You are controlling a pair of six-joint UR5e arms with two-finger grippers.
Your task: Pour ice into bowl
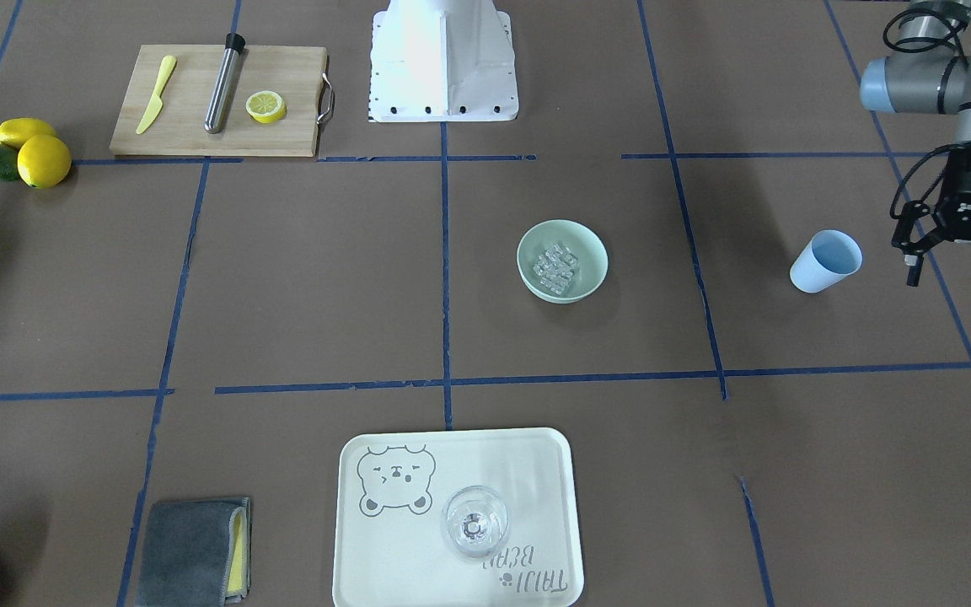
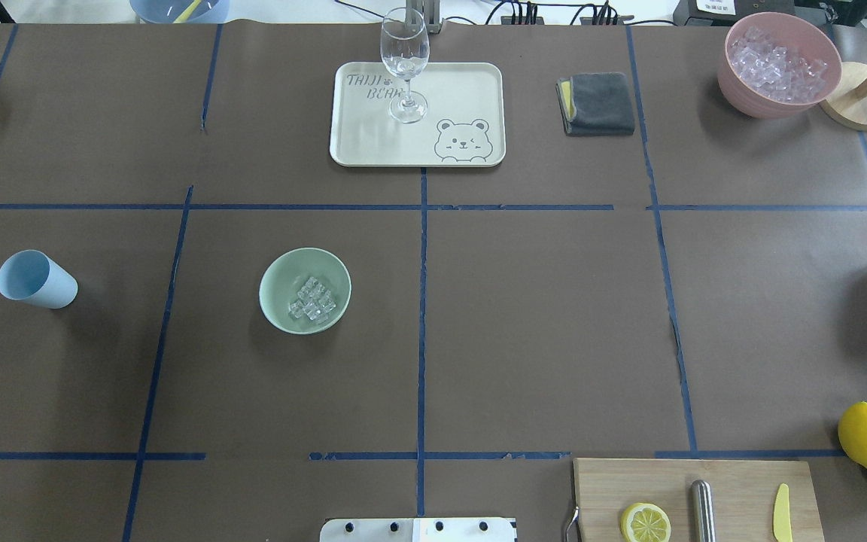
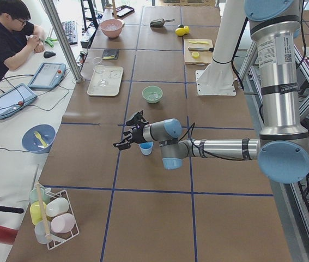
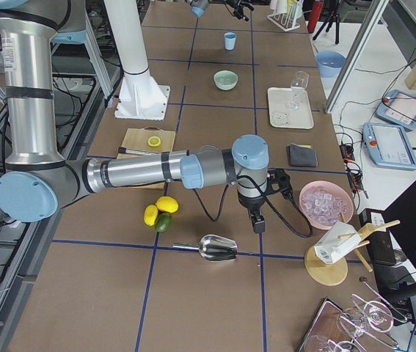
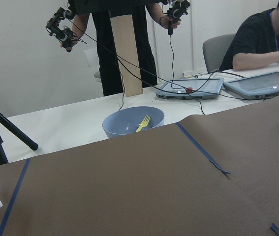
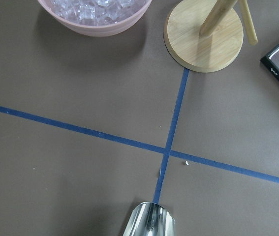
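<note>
Ice (image 1: pixel 556 263) sits in the mint-green bowl (image 1: pixel 595 253); we judge pouring done. Left gripper (image 1: pixel 957 282) hangs released beside the light blue cup (image 1: pixel 824 263), so a careless swing could topple it. Right gripper (image 4: pixel 257 220): open and empty.

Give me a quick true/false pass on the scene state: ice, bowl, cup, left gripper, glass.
1. The ice lies inside the bowl. True.
2. The left gripper is shut on the light blue cup. False: it is open and apart from the cup, which stands by itself.
3. The wine glass stands on the tray. True.
4. The lemon half lies in the bowl. False: it lies on the cutting board.
</note>
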